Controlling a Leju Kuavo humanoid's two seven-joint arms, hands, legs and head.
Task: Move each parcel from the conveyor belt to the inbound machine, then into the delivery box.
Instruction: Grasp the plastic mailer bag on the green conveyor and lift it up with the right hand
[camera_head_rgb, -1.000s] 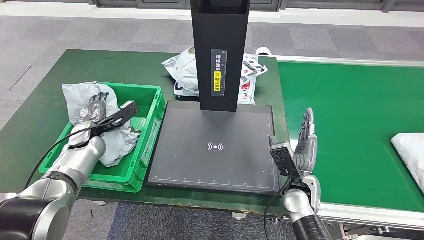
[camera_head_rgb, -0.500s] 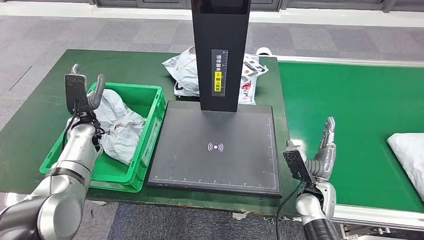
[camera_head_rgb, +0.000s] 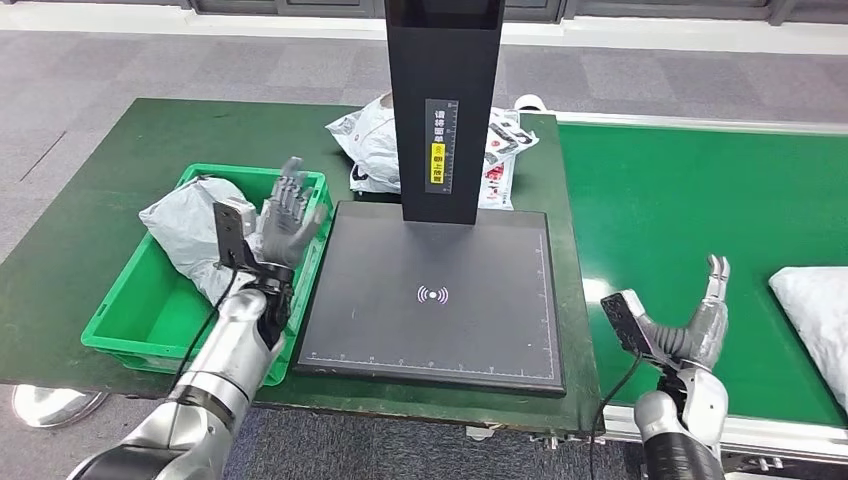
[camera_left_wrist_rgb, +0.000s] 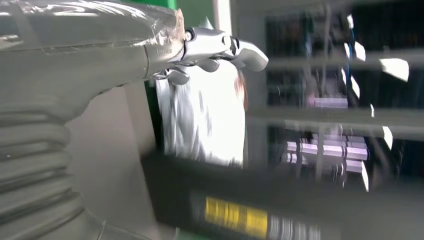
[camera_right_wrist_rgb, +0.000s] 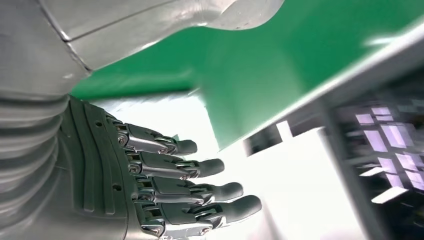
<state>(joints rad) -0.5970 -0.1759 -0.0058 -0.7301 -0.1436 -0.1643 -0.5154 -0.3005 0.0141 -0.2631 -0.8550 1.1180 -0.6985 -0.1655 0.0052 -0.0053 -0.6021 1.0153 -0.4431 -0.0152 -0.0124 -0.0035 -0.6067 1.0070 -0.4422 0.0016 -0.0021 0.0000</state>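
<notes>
Fingers (camera_head_rgb: 292, 190) of both hands spread apart, holding nothing.

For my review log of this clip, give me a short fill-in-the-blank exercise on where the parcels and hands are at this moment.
1. The grey parcel lies in the green ____.
2. The left hand holds ____, its fingers spread above the crate's rim.
3. The white parcel waits on the green ____, beyond the open right hand.
4. The scanner plate of the inbound machine has ____ parcel on it.

Missing words: crate; nothing; conveyor belt; no
</notes>
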